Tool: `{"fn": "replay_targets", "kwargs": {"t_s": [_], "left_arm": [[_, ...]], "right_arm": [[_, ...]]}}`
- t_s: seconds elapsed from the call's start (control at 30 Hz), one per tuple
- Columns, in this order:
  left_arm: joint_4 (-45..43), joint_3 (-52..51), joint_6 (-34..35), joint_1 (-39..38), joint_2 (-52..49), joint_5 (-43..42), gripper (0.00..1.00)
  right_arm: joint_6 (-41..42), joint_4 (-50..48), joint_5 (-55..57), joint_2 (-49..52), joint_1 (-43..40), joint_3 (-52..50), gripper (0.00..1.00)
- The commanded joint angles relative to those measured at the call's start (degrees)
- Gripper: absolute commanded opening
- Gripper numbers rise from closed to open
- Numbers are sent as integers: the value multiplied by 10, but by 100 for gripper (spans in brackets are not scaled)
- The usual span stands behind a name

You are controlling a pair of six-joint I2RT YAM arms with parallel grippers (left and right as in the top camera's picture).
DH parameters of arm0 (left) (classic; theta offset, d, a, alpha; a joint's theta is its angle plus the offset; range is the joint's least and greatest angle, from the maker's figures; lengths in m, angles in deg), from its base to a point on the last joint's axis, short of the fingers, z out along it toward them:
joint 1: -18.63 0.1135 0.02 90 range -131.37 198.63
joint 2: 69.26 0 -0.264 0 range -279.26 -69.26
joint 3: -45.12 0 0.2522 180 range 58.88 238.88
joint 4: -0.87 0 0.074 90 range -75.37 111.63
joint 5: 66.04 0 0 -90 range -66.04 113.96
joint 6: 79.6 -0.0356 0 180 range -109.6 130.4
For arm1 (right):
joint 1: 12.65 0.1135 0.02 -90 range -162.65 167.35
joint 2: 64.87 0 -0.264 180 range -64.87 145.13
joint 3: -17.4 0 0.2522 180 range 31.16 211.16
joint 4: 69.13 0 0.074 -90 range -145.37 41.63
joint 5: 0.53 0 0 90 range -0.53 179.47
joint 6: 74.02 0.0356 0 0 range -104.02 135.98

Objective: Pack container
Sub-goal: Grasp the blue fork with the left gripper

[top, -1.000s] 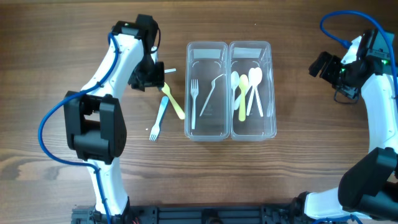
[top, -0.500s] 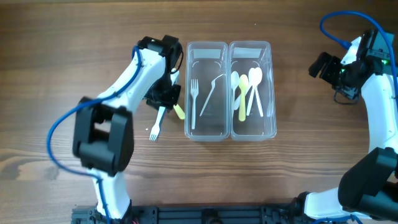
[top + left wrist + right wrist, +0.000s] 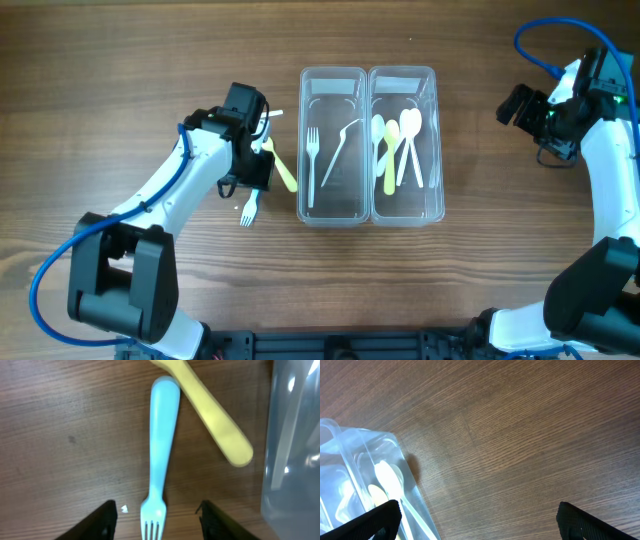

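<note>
A light blue plastic fork (image 3: 159,460) lies on the wood table, tines toward the front; its tines also show in the overhead view (image 3: 248,211). A yellow utensil handle (image 3: 215,420) lies diagonally beside it, its end near the clear container (image 3: 368,75). My left gripper (image 3: 156,517) is open, its fingers either side of the fork's tines, just above them. The container's left bin holds a white fork (image 3: 312,160) and a clear utensil; the right bin holds several spoons (image 3: 398,145). My right gripper (image 3: 477,520) is open and empty over bare table, right of the container.
The clear bin's wall (image 3: 295,450) stands close on the right of my left gripper. A small white chip (image 3: 124,508) lies by the left finger. A white utensil end (image 3: 272,114) pokes out behind the left wrist.
My left arm swung back from beside the container and came down over the blue fork. The right arm has not moved.
</note>
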Motion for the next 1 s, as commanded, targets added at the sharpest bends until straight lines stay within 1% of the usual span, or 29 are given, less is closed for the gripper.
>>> {"fn": "replay_targets", "kwargs": {"t_s": [0.0,0.13,0.33,0.47,0.53,0.73,0.97], "left_arm": [[-34,3,-59,6,8,1,60],[-62,3,-59,6,-12,-3,58],[-58,3,-59,6,-65,-3,55],[-57,3,-59,4,-76,-5,51],[-53,1,-59,4,-77,-5,47],[-67,-44,-59,4,-79,-5,45],[-77,-48,-59,4,-79,-5,44]], "right_arm": [[7,1,-3,5,0,-2,100],[7,3,-3,5,0,-2,100],[7,3,-3,5,0,-2,100],[7,3,-3,5,0,-2,100],[6,4,-3,5,0,-2,100],[6,2,-2,5,0,-2,100],[5,1,-3,5,0,-2,100]]}}
